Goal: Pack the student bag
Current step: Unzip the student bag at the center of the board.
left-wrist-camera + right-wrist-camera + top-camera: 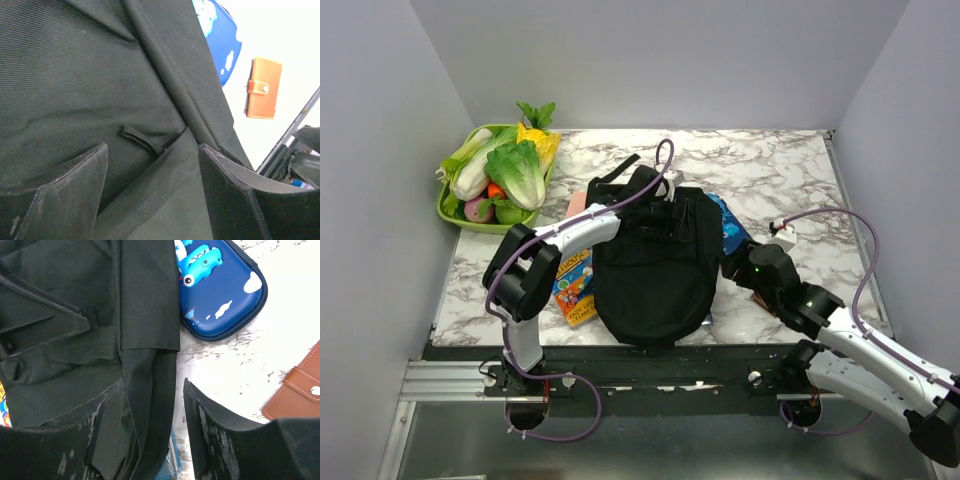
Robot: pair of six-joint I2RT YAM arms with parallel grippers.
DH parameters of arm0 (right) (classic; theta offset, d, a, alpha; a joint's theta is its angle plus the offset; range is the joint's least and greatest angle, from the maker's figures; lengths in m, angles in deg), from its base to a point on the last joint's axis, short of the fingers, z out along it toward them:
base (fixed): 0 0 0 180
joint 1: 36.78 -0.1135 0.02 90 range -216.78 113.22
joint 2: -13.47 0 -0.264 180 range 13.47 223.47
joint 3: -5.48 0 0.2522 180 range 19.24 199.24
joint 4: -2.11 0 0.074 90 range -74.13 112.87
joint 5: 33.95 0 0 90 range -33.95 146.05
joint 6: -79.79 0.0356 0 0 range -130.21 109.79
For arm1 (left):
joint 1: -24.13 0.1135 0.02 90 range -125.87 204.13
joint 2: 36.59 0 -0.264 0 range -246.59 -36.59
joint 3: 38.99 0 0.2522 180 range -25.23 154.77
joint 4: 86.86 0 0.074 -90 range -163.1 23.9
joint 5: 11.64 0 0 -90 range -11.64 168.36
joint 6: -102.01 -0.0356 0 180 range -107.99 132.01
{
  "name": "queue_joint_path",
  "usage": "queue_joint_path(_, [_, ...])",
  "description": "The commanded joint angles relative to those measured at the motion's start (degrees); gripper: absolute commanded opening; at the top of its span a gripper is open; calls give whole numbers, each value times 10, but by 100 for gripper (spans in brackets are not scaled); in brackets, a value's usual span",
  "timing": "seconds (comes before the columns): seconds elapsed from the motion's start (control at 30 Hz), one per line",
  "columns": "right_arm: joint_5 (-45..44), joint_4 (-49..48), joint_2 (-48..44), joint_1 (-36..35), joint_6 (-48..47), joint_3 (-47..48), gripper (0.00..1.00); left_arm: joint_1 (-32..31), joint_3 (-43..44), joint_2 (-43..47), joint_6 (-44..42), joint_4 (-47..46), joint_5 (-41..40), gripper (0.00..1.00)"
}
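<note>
The student bag (pixel 655 265) is a floppy black backpack lying flat in the middle of the marble table. My left gripper (pixel 665 208) is open over the bag's upper part. In the left wrist view (pixel 152 190) its jaws straddle a fold of black fabric, just below a small black pull tab (pixel 142 140). My right gripper (pixel 735 262) is open at the bag's right edge. In the right wrist view (pixel 152 405) its jaws stand either side of the bag's side strip (pixel 150 380), not closed on it.
A blue patterned case (pixel 728 225) lies partly under the bag's right side. A brown wallet (pixel 297 392) lies right of it. A colourful book (pixel 575 285) sticks out from the bag's left. A green tray (pixel 448 212) of vegetables stands at the back left.
</note>
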Motion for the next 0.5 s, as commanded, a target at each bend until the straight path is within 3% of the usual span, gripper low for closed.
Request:
queue_joint_path(0.0, [-19, 11, -17, -3, 11, -7, 58, -1, -8, -15, 48, -26, -57, 76])
queue_joint_path(0.27, [-14, 11, -33, -3, 10, -13, 53, -5, -5, -39, 65, -42, -62, 70])
queue_joint_path(0.47, [-19, 11, -36, -3, 15, -17, 49, -15, 5, -42, 71, -32, -62, 57])
